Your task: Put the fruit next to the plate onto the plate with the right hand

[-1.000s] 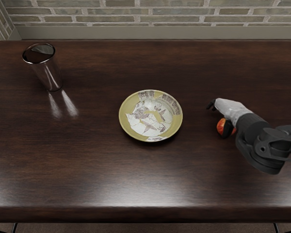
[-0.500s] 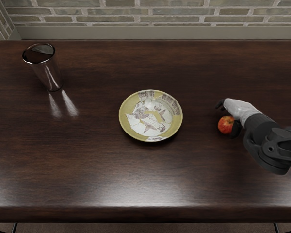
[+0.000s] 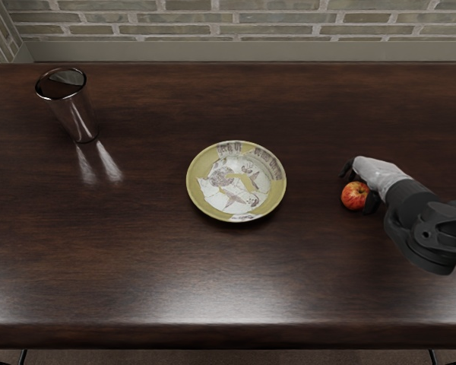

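- Since a second ago the right robot hand [image 3: 371, 177] has drawn back rightward, uncovering more of the apple [image 3: 355, 195].
- It cups the apple's right side; clamped or loose, I cannot tell.
- Apple rests on the bench [image 3: 213, 266], just left of it; plate [image 3: 194, 181] well beyond.
- Probably light, firm, smooth and apt to roll: grip across its widest part.
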Motion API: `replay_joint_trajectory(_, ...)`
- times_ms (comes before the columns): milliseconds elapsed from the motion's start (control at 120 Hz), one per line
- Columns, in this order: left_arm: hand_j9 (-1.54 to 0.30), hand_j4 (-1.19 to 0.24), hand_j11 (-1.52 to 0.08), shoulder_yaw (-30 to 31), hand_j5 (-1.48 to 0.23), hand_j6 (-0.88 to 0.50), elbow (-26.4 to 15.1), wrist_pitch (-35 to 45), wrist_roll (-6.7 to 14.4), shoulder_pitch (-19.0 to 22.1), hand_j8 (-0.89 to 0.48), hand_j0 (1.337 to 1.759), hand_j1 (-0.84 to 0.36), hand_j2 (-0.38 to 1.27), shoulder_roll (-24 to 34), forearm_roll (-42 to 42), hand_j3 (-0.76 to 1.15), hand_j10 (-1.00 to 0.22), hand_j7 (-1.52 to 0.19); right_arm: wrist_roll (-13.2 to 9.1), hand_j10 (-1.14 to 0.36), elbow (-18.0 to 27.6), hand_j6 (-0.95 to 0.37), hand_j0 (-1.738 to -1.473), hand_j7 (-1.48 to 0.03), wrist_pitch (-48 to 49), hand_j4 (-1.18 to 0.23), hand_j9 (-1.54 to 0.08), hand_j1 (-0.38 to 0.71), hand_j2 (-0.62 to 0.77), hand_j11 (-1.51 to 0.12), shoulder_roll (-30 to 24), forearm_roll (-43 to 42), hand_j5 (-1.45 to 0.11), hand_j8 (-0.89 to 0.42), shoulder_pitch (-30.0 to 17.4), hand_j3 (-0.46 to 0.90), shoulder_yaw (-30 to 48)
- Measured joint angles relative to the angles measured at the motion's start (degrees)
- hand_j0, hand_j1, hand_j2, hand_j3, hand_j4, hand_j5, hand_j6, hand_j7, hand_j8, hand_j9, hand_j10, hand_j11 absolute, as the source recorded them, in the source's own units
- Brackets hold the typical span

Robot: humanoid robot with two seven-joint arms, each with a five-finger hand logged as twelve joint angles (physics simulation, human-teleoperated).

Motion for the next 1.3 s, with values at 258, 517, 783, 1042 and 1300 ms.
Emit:
replay_joint_trajectory(258,0.0,0.0,0.0,0.0,0.0,0.0,0.0,0.0,0.01,0.0,0.0,1.658,0.35,0.0,0.0,0.0,0.0,0.0,0.0,-0.05,-0.44,-0.1,-0.44,-1.657,-0.57,0.03,-0.43,-0.57,0.15,-0.07,-0.57,0.74,0.28,-0.57,-0.44,-0.18,0.0,-0.01)
replay_joint_trajectory(517,0.0,0.0,0.0,0.0,0.0,0.0,0.0,0.0,-0.01,0.0,0.0,1.658,0.35,0.0,0.0,0.0,0.0,0.0,0.0,-0.01,-0.49,-0.2,-0.49,-1.657,-0.64,0.1,-0.49,-0.65,0.21,-0.03,-0.65,0.8,0.39,-0.65,-0.44,-0.21,0.0,-0.01)
replay_joint_trajectory(783,0.0,0.0,0.0,0.0,0.0,0.0,0.0,0.0,0.0,0.0,0.0,1.658,0.35,0.0,0.0,0.0,0.0,0.0,0.0,-0.02,-0.56,-0.24,-0.47,-1.656,-0.74,0.17,-0.56,-0.75,0.24,0.08,-0.75,0.8,0.09,-0.75,-0.41,-0.12,0.0,0.05)
replay_joint_trajectory(1042,0.0,0.0,0.0,0.0,0.0,0.0,-0.01,0.0,0.0,0.0,0.0,1.658,0.35,0.0,0.0,0.0,0.0,0.0,0.0,0.01,-0.58,0.37,-0.46,-1.657,-0.77,0.45,-0.58,-0.79,0.24,0.12,-0.79,0.51,0.42,-0.8,-0.4,0.63,0.0,0.36)
replay_joint_trajectory(1300,0.0,0.0,0.0,0.0,0.0,0.0,0.0,0.0,-0.01,0.0,0.0,1.658,0.35,0.0,0.0,0.0,0.0,0.0,0.0,0.01,-0.58,3.55,-0.46,-1.658,-0.78,3.01,-0.58,-0.81,0.24,0.12,-0.81,-1.57,0.87,-0.81,-0.4,3.52,0.0,3.1)
